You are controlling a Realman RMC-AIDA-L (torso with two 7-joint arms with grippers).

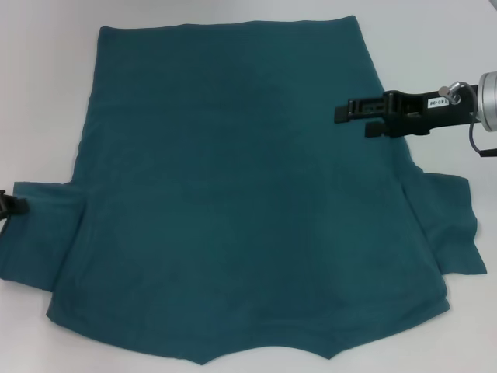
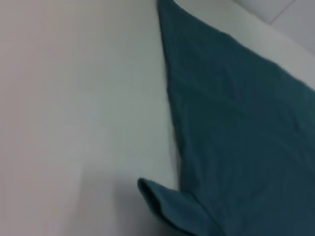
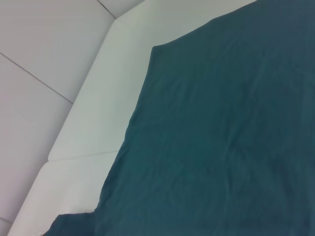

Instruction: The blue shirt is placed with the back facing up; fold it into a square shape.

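Note:
The blue shirt [image 1: 248, 194] lies spread flat on the white table [image 1: 46, 93], hem at the far side, both short sleeves out to the sides. My right gripper [image 1: 353, 120] hovers over the shirt's right side edge above the right sleeve [image 1: 450, 225], fingers pointing left, open and holding nothing. My left gripper [image 1: 9, 206] shows only as a black tip at the picture's left edge, by the left sleeve [image 1: 39, 233]. The left wrist view shows the shirt [image 2: 236, 123] edge with a curled sleeve corner [image 2: 167, 206]. In the right wrist view the shirt [image 3: 221, 137] is smooth.
Bare white table [image 2: 74, 123] surrounds the shirt on the left, far and right sides. The table's edge and a tiled floor [image 3: 44, 54] show in the right wrist view.

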